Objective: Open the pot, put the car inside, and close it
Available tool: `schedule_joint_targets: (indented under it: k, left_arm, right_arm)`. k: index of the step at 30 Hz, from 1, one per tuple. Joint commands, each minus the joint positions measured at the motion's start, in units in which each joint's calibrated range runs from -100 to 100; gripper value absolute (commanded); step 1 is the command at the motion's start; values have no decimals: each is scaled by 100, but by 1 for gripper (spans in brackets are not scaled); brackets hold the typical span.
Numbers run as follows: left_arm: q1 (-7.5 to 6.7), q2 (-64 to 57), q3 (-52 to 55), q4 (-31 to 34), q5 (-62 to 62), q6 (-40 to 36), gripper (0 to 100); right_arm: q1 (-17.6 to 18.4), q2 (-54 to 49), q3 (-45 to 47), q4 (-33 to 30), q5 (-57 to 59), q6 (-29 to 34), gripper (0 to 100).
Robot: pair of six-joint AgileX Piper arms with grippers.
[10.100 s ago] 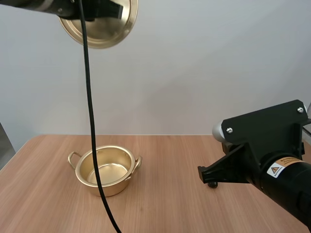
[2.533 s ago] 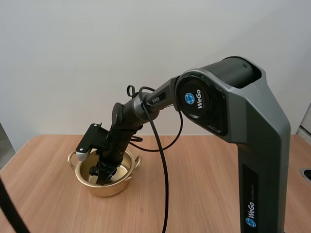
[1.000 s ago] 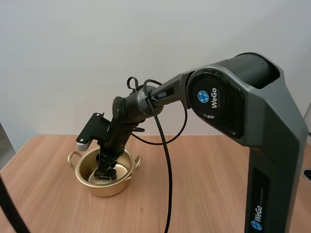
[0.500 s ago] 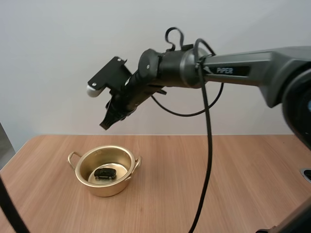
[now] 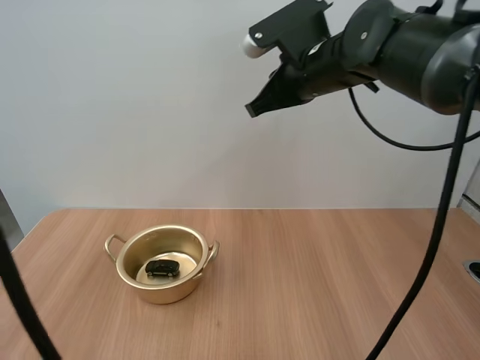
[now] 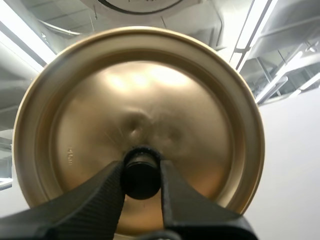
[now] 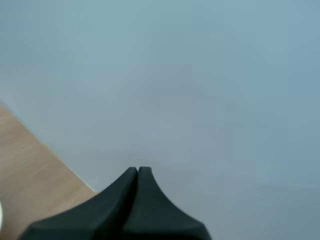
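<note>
Inside pot, car sat: steps 1-2 done. L gripper grasped lid; R gripper clenched, empty, high above table. Remaining: refit lid.

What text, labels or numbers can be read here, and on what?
None can be read.
lid: a faint stamped mark near its rim, too blurred to read.
pot, car, right gripper: no lettering visible.

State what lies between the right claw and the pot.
Nothing. In the high view the right claw hangs high above the table, and the stretch down to the open pot holding the car is bare.
</note>
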Motion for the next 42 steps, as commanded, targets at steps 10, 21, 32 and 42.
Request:
schedule_joint_targets:
  k: [10, 21, 32, 42]
  left_arm:
    - [3, 1137, 55, 509, 2956, -4, 0]
    - [3, 2374, 55, 842, 4664, -16, 0]
    - [3, 3433, 55, 842, 5575, 209, 0]
    - [3, 4070, 763, 894, 5575, 458, 0]
  right_arm:
    - [-1230, -1427, 9, 139, 171, 633, 0]
    - [-1230, -2330, 9, 139, 171, 857, 0]
    - [-1230, -2511, 9, 139, 689, 989, 0]
    - [-1230, -2511, 9, 139, 1136, 1085, 0]
